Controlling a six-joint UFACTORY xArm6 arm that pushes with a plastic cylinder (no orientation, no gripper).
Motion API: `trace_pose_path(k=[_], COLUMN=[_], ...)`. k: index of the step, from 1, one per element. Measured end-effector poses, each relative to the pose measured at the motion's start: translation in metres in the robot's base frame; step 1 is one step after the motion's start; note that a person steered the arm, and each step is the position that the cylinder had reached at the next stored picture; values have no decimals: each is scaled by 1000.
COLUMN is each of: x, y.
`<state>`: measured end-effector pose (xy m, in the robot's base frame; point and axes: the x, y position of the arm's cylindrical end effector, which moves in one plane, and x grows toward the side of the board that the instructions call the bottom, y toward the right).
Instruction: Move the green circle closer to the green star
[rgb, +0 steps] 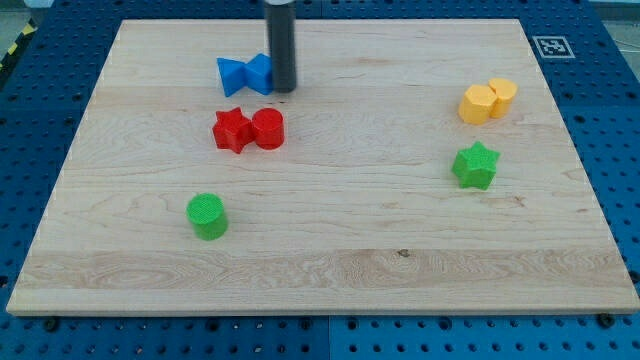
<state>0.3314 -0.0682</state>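
Green circle (207, 216) sits low on the view's left side of the wooden board (330, 270), upright, with bare wood all around it. Green star (475, 165) lies well apart from it, over on the view's right and a little higher up the board, so most of the board's width lies between the two.

From the one camera view, the dark rod comes down from the view's top edge, and my tip (284, 90) rests on the board near the top, left of centre. It carries nothing, being a plain rod with no jaws to open or close. My tip stands just beside the right end of the blue block (245, 75), and appears to touch it, though the rod hides the spot where they meet, so I cannot be sure. That blue block looks like a bow-tie shape, possibly two pieces side by side.

Just below the blue block lie a red star (231, 130) and a red circle (268, 129), touching each other, the star on the view's left. My tip is well apart from the green circle, with the red pair between them.

Near the view's right edge, above the green star, sit two yellow blocks (487, 101), pressed together; their exact shapes are hard to make out.
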Motion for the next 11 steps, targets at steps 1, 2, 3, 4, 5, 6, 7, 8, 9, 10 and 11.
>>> trace_pose_path(k=[1,2,3,4,5,6,7,8,9,10,11], x=[-5,-22,-36,-2,69,114,153,166,171,188,221], y=[-4,45,91,128,125,114,58,-16,-82,-95,-68])
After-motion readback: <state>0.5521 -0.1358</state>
